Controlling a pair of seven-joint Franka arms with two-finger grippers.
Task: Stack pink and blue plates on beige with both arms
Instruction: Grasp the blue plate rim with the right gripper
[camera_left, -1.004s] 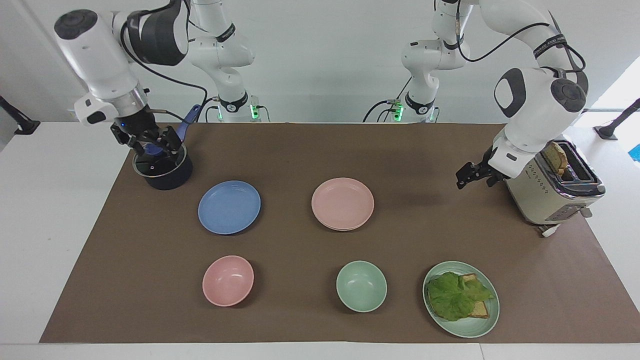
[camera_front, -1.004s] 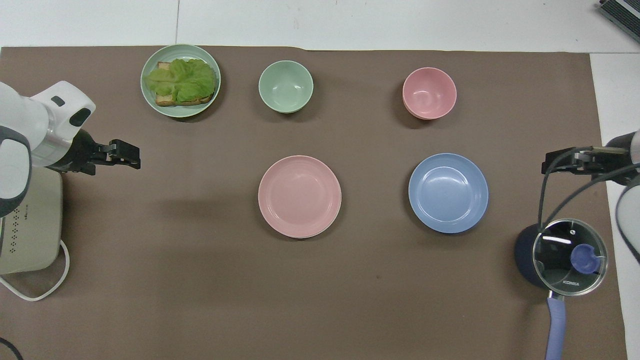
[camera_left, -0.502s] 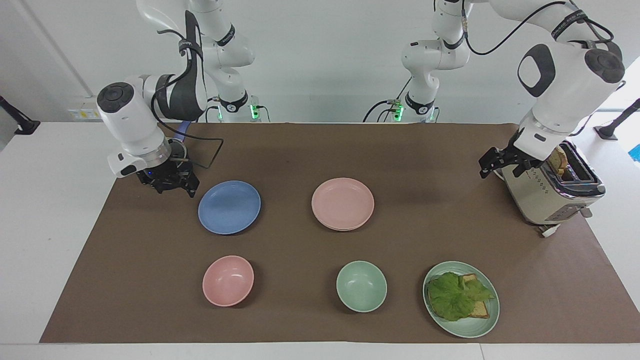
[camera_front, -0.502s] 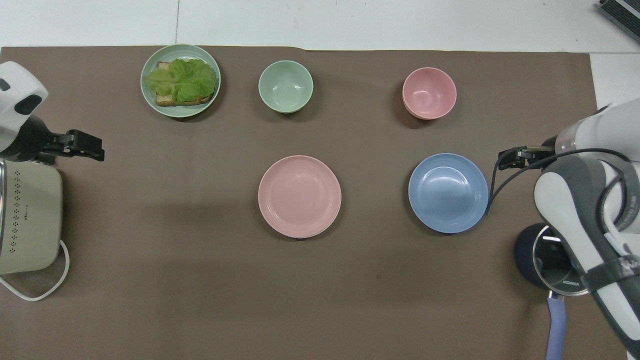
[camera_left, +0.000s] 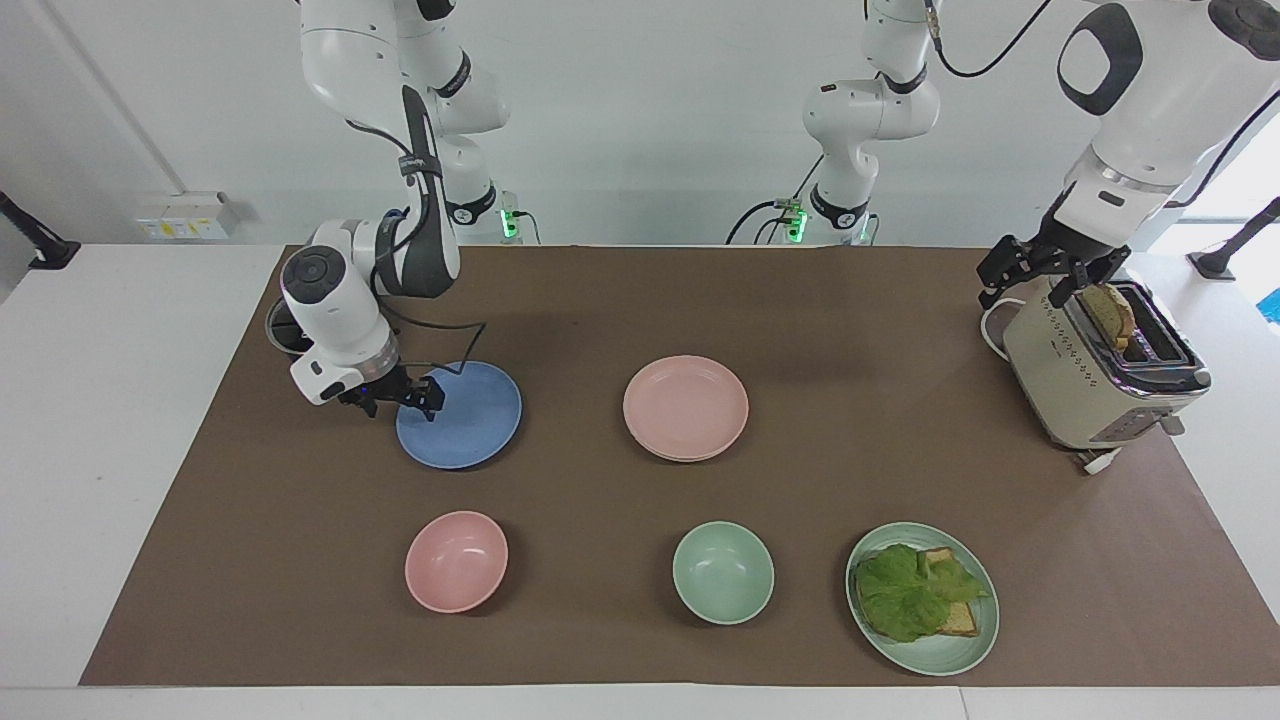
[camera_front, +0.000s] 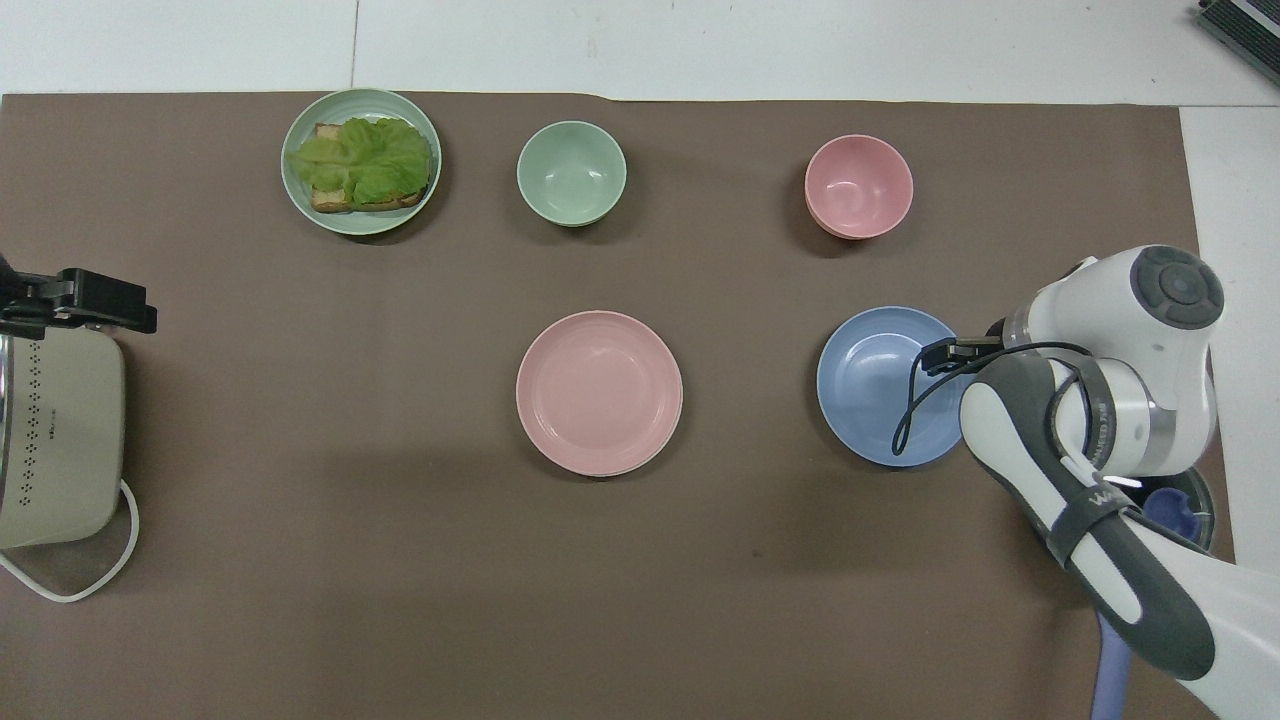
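1. The pink plate (camera_left: 685, 405) lies in the middle of the brown mat (camera_left: 600, 300) and is the landmark for everything below.
2. A second pale rim shows just under the pink plate's edge. It looks like the beige plate (camera_left: 690, 459), with the pink plate stacked on it.
3. The blue plate (camera_left: 470, 420) lies flat on the mat beside the pink plate, toward the right arm's end of the table and apart from it.
4. The right gripper (camera_left: 400, 395) is low over the blue plate's rim, on the side away from the pink plate. Its fingers are spread and hold nothing. I cannot tell whether a fingertip touches the rim.
5. The left gripper (camera_left: 1040, 270) hangs over the toaster (camera_left: 1080, 390), well away from the pink plate toward the left arm's end. Its fingers are spread wide and hold nothing.
6. A bread slice (camera_left: 1110, 315) stands in the toaster's slot.
7. Three dishes lie farther from the robots than the pink plate: a pink bowl (camera_left: 456, 560), a green bowl (camera_left: 722, 572), and a green plate (camera_left: 940, 660) carrying lettuce (camera_left: 910, 595) on toast (camera_left: 960, 620).
8. A dark pot (camera_left: 280, 335) sits toward the right arm's end, mostly hidden by that arm.
9. White lettering on the right arm's black band (camera_front: 1095, 495) is too partial to read. The toaster's side shows rows of dots and some small print.
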